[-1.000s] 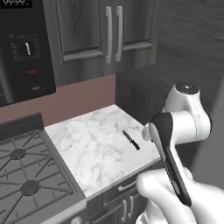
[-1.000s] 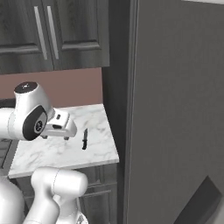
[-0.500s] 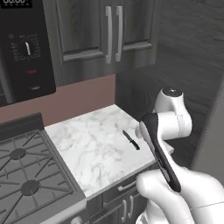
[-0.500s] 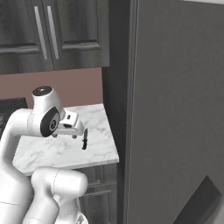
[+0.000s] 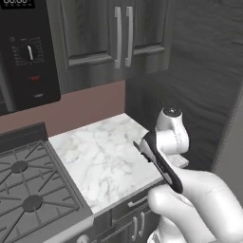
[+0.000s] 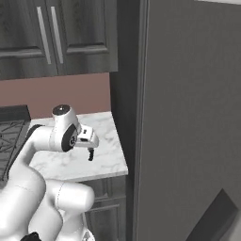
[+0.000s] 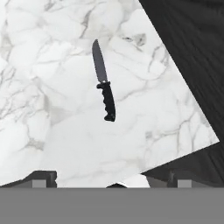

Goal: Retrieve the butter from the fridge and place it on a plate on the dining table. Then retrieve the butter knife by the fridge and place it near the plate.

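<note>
Marble counter (image 7: 65, 144) between stove (image 5: 28, 199) and fridge (image 6: 188, 117) carries the butter knife (image 7: 104, 83), lying flat, well clear of the edges. Gripper (image 6: 89, 143) hovers above it, jaws spread wide and empty, apparently lining up for a top-down pick.

Dim, flat rendered light on my feeds.
I see soft blocky blur throughout; cabinets murky; the marble counter (image 7: 65, 131) reads brightest.
</note>
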Controlling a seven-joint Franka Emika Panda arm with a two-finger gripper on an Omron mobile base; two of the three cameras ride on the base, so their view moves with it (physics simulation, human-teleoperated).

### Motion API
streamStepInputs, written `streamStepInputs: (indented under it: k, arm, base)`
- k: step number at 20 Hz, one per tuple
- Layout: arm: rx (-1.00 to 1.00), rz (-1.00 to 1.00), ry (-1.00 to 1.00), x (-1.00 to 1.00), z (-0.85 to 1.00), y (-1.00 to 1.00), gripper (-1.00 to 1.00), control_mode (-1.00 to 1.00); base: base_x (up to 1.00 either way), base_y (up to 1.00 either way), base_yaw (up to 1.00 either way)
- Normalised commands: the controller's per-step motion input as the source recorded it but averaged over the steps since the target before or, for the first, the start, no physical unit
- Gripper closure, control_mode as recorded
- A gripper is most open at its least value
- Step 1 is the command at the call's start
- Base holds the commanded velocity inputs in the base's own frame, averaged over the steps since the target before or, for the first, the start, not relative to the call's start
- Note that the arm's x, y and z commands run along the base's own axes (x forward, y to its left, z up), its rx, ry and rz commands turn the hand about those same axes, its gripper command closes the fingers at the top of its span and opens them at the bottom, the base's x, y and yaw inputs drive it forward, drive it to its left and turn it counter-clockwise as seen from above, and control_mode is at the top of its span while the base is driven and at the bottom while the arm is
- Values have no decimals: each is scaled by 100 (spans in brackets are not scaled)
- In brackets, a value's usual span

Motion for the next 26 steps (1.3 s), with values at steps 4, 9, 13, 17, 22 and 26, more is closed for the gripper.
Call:
streamStepInputs:
  k: [4,9,13,17,22,26]
  arm:
    - [-1,0,3,57,-60,0,-100,-100]
    - [0,0,3,56,-52,0,-100,-100]
    - [0,0,1,51,-38,0,-100,-100]
    - [0,0,0,43,-31,3,-100,-100]
    - [0,0,0,33,-40,1,-100,-100]
    - [0,0,0,27,-50,0,-100,-100]
  base:
    - [0,0,0]
    - [0,0,0]
    - [0,0,0]
    - [0,0,0]
    - [0,0,0]
    - [0,0,0]
